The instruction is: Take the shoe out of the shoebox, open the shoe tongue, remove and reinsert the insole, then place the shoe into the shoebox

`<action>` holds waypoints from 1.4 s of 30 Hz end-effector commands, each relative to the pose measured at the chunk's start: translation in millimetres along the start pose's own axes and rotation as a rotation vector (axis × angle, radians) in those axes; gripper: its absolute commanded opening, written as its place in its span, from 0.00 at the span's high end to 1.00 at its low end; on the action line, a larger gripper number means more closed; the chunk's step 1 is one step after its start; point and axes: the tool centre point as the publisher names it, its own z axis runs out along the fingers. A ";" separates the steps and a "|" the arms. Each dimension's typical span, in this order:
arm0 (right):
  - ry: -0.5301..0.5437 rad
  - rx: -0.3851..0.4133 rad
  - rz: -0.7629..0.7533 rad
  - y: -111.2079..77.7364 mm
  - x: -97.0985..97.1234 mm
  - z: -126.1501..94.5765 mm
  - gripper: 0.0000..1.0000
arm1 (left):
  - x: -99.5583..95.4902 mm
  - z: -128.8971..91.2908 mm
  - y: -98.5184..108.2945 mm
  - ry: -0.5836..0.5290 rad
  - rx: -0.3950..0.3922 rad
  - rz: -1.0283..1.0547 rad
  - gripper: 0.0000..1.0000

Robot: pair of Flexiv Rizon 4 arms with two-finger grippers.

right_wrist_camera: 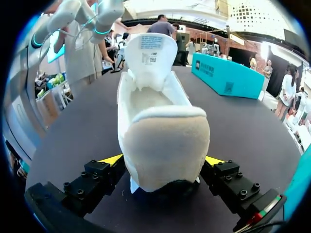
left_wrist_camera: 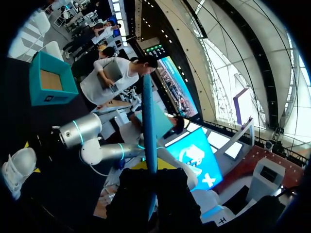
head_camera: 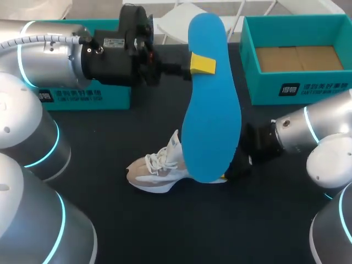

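- Shoe (right_wrist_camera: 155, 126), white, is sitting upright on the black table (head_camera: 165, 231). Its heel is being clamped by the right gripper (right_wrist_camera: 164, 161), one yellow tip pressing on each side, so the jaws are standing as wide apart as the heel.
- Its tongue (right_wrist_camera: 149, 51) is standing up away from the opening and showing a printed label on its inner face. The print is too small to make out.
- Left gripper (head_camera: 202, 64) is pinching the blue insole (head_camera: 212, 99) near one end, its jaws nearly together on the thin sheet. It is holding the insole in the air over the shoe's heel end, off the table.
- Teal shoebox (head_camera: 308, 91) is standing open at the table's far right, well apart from the shoe, showing brown cardboard inside and carrying white print on its side wall.
- Second teal box (head_camera: 82, 99), also carrying white print, is lying at the far left behind the left arm.
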 end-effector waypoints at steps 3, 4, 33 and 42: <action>-0.027 0.175 -0.010 8.9 2.8 -22.2 0.00 | -0.6 0.4 1.0 0.000 0.001 0.001 1.00; -0.036 0.195 -0.012 8.8 2.3 -25.1 0.00 | -0.6 0.4 1.0 0.000 0.001 0.001 1.00; -0.122 0.691 -0.044 42.9 4.0 -53.4 0.00 | -0.6 0.4 1.0 0.000 0.001 0.001 1.00; -0.110 0.716 -0.050 44.7 7.6 -50.6 0.00 | -0.6 0.4 1.0 0.000 0.001 0.001 1.00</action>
